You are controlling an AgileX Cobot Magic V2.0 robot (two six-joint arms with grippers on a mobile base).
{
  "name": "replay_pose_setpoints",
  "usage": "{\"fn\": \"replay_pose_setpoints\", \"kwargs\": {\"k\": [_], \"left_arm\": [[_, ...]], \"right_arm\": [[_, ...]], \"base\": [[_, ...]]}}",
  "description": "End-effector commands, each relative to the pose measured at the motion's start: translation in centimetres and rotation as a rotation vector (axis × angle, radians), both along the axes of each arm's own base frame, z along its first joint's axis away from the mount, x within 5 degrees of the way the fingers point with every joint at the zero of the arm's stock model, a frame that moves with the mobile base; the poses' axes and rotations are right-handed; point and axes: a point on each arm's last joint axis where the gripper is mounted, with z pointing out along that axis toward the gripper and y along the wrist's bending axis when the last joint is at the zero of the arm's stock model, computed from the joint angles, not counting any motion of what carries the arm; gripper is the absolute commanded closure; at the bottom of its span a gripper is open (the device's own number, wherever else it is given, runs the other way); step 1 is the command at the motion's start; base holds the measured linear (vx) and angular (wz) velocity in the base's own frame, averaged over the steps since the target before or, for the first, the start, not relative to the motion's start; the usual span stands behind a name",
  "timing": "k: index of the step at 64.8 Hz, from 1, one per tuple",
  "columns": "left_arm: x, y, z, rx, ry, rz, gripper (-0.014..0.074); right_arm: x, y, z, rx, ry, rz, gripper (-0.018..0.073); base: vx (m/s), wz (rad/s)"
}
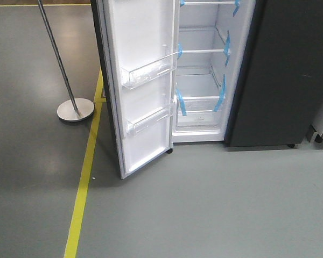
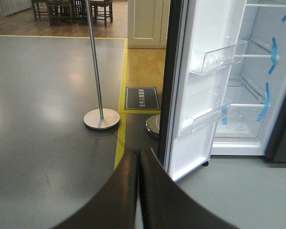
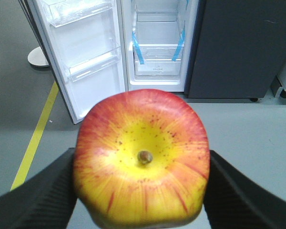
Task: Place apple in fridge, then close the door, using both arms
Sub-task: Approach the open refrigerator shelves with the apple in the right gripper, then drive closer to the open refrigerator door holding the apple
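My right gripper (image 3: 142, 191) is shut on the apple (image 3: 142, 157), red with a yellow centre, stem end facing the camera; a black finger (image 3: 43, 195) presses each side. Beyond it stands the fridge (image 3: 157, 43), white inside, shelves edged with blue tape. Its door (image 1: 140, 86) hangs wide open to the left, white lining and clear bins facing out. My left gripper (image 2: 137, 157) is shut with nothing in it, its tips well short of the door. Neither arm shows in the front view.
A metal pole on a round base (image 1: 75, 109) stands left of the door, and a second round base (image 2: 154, 126) sits behind the door. A yellow floor line (image 1: 86, 177) runs past the door's foot. The fridge's other door, dark grey, is shut on the right.
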Motion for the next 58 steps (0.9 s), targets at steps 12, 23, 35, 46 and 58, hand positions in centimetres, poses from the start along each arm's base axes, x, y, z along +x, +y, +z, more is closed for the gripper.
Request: {"fn": "replay_pose_setpoints", "kwargs": {"k": [12,23,35,46,58], "left_arm": [[0.10,-0.20,0.05,-0.008,-0.069,-0.024,0.0602],[0.10,-0.20,0.05,-0.008,-0.069,-0.024,0.0602],[0.10,-0.20,0.05,-0.008,-0.069,-0.024,0.0602],[0.10,-0.20,0.05,-0.008,-0.069,-0.024,0.0602],[0.10,-0.20,0.05,-0.008,-0.069,-0.024,0.0602]], "right_arm": [[0.27,-0.10,1.40,0.003,-0.094,-0.016,0.0435],[0.27,-0.10,1.40,0.003,-0.094,-0.016,0.0435],[0.27,-0.10,1.40,0.003,-0.094,-0.016,0.0435],[0.27,-0.10,1.40,0.003,-0.094,-0.016,0.0435],[0.27,-0.10,1.41,0.003,-0.095,-0.017,0.0435]], "base": [[0.07,-0.01],[0.07,-0.01],[0.06,-0.02],[0.07,0.00],[0.08,0.00]]}}
